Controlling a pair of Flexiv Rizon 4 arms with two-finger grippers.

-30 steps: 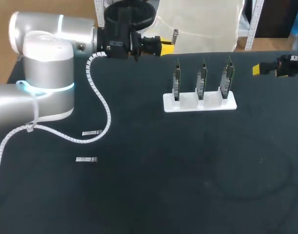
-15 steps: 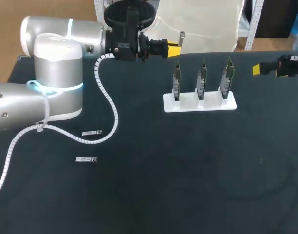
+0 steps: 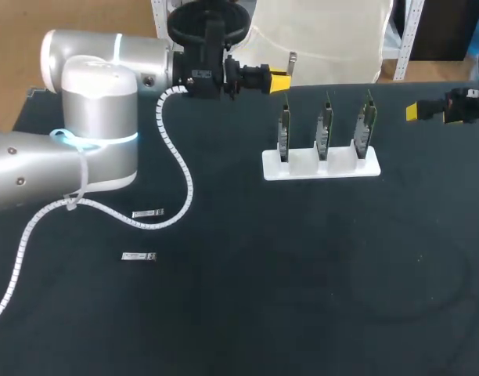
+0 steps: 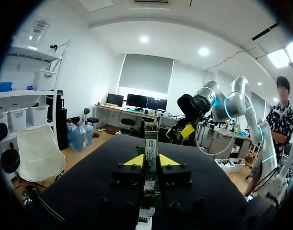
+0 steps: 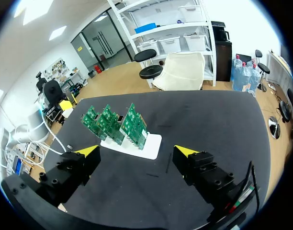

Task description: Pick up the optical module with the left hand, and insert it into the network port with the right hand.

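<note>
Toward the left edge of the black table (image 3: 302,274) two spare modules (image 3: 148,213) lie flat, one nearer the front than the other, with my left arm's cable looping just beside them. My left gripper (image 3: 280,76) hangs at the far edge, a little right of the middle. Its yellow fingers pinch the optical module (image 4: 151,143) from both sides, and the module sticks out ahead of the tips. Right of it, near the far edge, a white stand (image 3: 321,166) holds three green circuit boards (image 3: 324,125) upright in a row. The module is just beside the leftmost board and not touching it. At the right edge my right gripper (image 5: 137,152) hovers with its fingers spread wide and nothing between them, pointing toward the boards and well apart from them.
</note>
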